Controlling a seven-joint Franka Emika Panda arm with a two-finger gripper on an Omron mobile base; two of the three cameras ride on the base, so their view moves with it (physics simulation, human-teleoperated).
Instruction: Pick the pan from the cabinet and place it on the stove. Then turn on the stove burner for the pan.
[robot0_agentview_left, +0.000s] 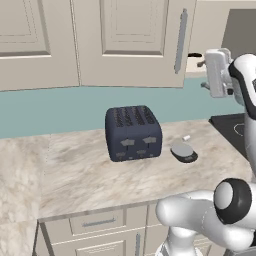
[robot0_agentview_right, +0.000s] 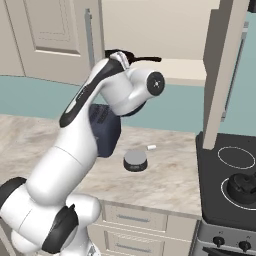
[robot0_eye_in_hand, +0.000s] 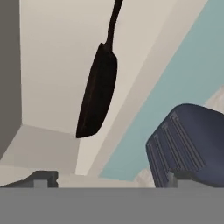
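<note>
The pan (robot0_eye_in_hand: 97, 94), dark and shallow, lies on the bottom shelf of the open cabinet (robot0_agentview_right: 186, 68), its thin handle (robot0_eye_in_hand: 113, 22) pointing to the right. In the left base view the pan (robot0_agentview_left: 194, 55) shows as a dark sliver just beyond my gripper (robot0_agentview_left: 203, 75). My gripper (robot0_eye_in_hand: 111, 180) is open, its tips wide apart with nothing between them, a short way in front of the shelf edge and below the pan. The cabinet door (robot0_agentview_right: 220, 75) is swung open. The stove (robot0_agentview_right: 215, 172) lies to the right, with a white burner ring (robot0_agentview_right: 236, 157) at its back.
A dark blue toaster (robot0_agentview_left: 133, 132) and a small grey round object (robot0_agentview_left: 183, 151) sit on the marble counter (robot0_agentview_left: 75, 170). A black kettle (robot0_agentview_right: 243, 186) stands on the stove's near ring. Black knobs (robot0_agentview_right: 218, 241) line the stove front. A shut cabinet door (robot0_agentview_left: 132, 35) hangs to the left.
</note>
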